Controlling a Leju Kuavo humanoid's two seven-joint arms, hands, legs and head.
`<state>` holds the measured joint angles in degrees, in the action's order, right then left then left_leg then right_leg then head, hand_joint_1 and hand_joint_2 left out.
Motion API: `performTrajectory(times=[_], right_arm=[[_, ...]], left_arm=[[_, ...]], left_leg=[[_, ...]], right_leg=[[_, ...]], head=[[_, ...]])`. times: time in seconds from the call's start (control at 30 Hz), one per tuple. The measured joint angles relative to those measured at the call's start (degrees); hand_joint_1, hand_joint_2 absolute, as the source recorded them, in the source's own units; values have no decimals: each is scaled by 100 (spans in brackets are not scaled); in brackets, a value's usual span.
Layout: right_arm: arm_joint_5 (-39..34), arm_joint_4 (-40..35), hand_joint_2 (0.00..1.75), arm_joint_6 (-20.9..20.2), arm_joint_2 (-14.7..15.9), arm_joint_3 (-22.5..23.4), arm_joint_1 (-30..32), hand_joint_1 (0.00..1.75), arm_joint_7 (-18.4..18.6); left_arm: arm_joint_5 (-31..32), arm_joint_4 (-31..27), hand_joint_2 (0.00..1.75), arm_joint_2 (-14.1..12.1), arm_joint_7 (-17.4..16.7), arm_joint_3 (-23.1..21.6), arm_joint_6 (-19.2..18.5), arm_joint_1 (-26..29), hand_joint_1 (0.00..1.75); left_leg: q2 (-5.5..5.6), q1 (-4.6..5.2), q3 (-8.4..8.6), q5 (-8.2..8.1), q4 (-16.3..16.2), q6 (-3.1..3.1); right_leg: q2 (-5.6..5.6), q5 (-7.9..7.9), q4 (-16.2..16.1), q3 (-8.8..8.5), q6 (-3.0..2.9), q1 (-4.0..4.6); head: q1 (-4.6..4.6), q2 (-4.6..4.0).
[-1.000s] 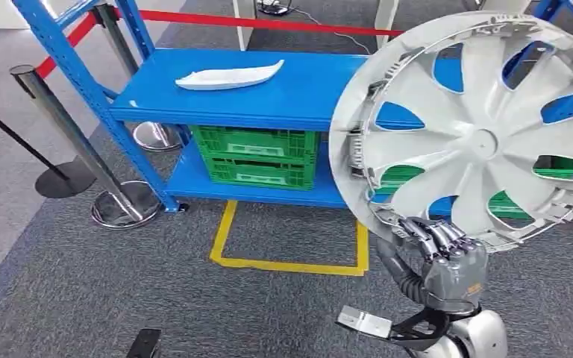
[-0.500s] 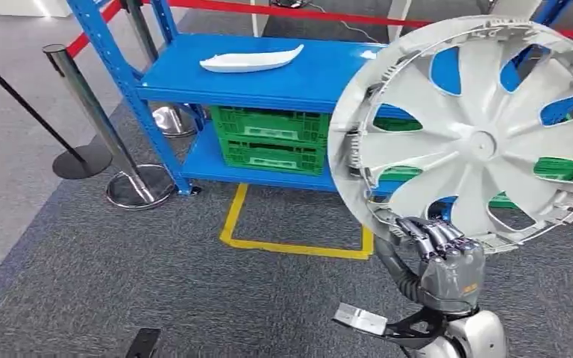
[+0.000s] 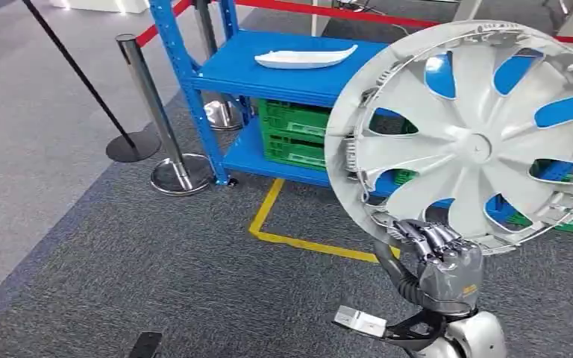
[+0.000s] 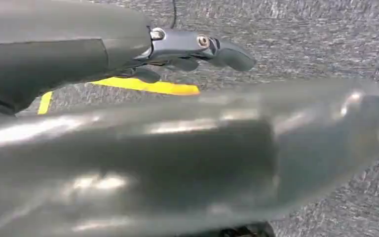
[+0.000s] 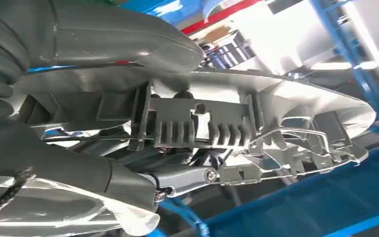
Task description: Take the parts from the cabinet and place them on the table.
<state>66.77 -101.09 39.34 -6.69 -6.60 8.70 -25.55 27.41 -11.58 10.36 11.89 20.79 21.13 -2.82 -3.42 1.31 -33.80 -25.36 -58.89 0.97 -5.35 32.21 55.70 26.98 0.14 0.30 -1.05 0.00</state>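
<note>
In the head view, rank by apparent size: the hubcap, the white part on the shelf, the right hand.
1. Hubcap, though nearness to the camera inflates it.
2. Right hand.
3. White part.

No legible text or labels anywhere.

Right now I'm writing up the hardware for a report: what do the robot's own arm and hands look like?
The right hand has a grey metallic palm with a small orange marking, darker segmented fingers and a black ribbed cuff at the wrist. Its forearm is glossy silver, with a black bracket carrying a small silver plate. The left hand shows grey fingers with visible screws.
</note>
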Motion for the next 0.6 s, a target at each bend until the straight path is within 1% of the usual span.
performTrajectory(times=[0.03, 0.1, 0.13, 0.17, 0.2, 0.23, 0.27, 0.3, 0.33, 0.37, 0.4, 0.43, 0.47, 0.5, 0.53, 0.57, 0.6], right_arm=[[0, -2, 175, 0, 0, 0, 1, 175, -20], [4, 0, 175, 0, -2, 0, -3, 175, -50], [4, -6, 175, 0, -4, 2, -3, 175, -50], [2, -2, 175, 0, -4, 4, -5, 175, -50], [2, -2, 175, 2, -4, 4, -8, 175, -50], [9, 0, 175, 2, -4, 4, 2, 175, -50], [18, 0, 175, 2, -4, 7, 20, 175, -54], [11, 0, 175, 2, -4, 7, 32, 175, -61], [11, 2, 175, 0, -4, 4, 43, 175, -61], [7, 2, 175, 2, -4, 7, 46, 175, -57], [-2, 0, 175, 0, -4, 7, 44, 175, -50], [-4, 0, 175, 2, -4, 9, 42, 175, -50], [-9, 2, 175, 2, -4, 9, 35, 175, -50], [-7, 13, 175, 2, -4, 9, 45, 175, -54], [-2, 4, 175, 0, -2, 11, 37, 175, -57], [15, 9, 175, 0, -4, 11, 44, 175, -55], [13, 16, 175, 0, -4, 11, 37, 175, -50]], left_arm=[[2, 0, 0, 4, 0, 0, 2, 1, 0], [15, 0, 0, 2, 0, 0, 5, 12, 0], [15, 0, 0, 4, 0, 0, 5, 12, 0], [15, 0, 0, 9, -2, 2, 5, 13, 0], [15, 0, 0, 11, -2, 2, 7, -5, 0], [17, 0, 0, 22, -2, 0, 5, -16, 0], [17, 0, 0, 35, -2, 0, 7, -20, 0], [17, 0, 0, 35, -2, 0, 9, -17, 0], [20, 0, 0, 35, -7, 2, 9, -15, 0], [20, 0, 0, 41, -7, 2, 9, -14, 0], [22, 0, 0, 46, -9, 2, 9, -15, 0], [24, 0, 0, 48, -9, 2, 9, -16, 0], [35, 0, 0, 48, -9, 2, 9, -16, 0], [46, 0, 0, 39, -9, 0, 9, -34, 0], [59, 0, 0, 44, -15, 0, 11, -42, 0], [72, 0, 0, 46, -15, 0, 9, -32, 0], [72, 0, 0, 48, -15, 0, 11, -13, 0]], left_leg=[[35, 4, -20, -5, 4, 18], [127, 14, -47, -23, 38, 57], [192, -51, 10, -25, 163, 92], [249, -75, 22, -2, 200, 129], [295, -80, 9, 10, 199, 152], [357, -81, -3, 9, 199, 155], [423, -80, -8, 8, 198, 156], [481, -81, -7, 8, 195, 155], [548, -84, -3, 9, 193, 154], [623, -92, 1, 10, 184, 150], [694, -103, 2, 4, 165, 141], [762, -115, 1, -6, 135, 121], [846, -140, -13, -36, 80, 70], [905, -111, -75, -33, 24, 23], [953, -126, -148, -17, -16, -9], [1005, -144, -189, 16, -6, -50], [1075, -159, -203, 52, 17, -102]], right_leg=[[-55, -6, 1, -76, 35, 0], [-156, -4, -12, -80, 77, 0], [-163, 57, 3, -88, 107, 19], [227, 188, 163, 21, 129, -12], [408, 384, 535, 216, 140, -36], [480, 567, 1003, 459, 163, -52], [517, 727, 1509, 737, 185, -65], [519, 757, 1794, 919, 210, -71], [519, 649, 1818, 982, 229, -90], [523, 405, 1591, 927, 246, -113], [538, 147, 1244, 799, 264, -133], [599, -116, 825, 631, 281, -157], [870, -219, 390, 417, 303, -198], [1103, -197, 325, 419, 305, -208], [1063, -126, 252, 332, 248, -209], [1013, -141, 283, 381, 220, -195], [968, -148, 308, 392, 199, -170]], head=[[5, 0], [0, 0], [-4, 0], [24, 0], [44, 0], [44, 0], [42, 0], [42, 0], [44, 0], [40, 0], [44, 0], [44, 0], [40, 0], [70, 0], [64, 0], [53, 0], [64, 0]])
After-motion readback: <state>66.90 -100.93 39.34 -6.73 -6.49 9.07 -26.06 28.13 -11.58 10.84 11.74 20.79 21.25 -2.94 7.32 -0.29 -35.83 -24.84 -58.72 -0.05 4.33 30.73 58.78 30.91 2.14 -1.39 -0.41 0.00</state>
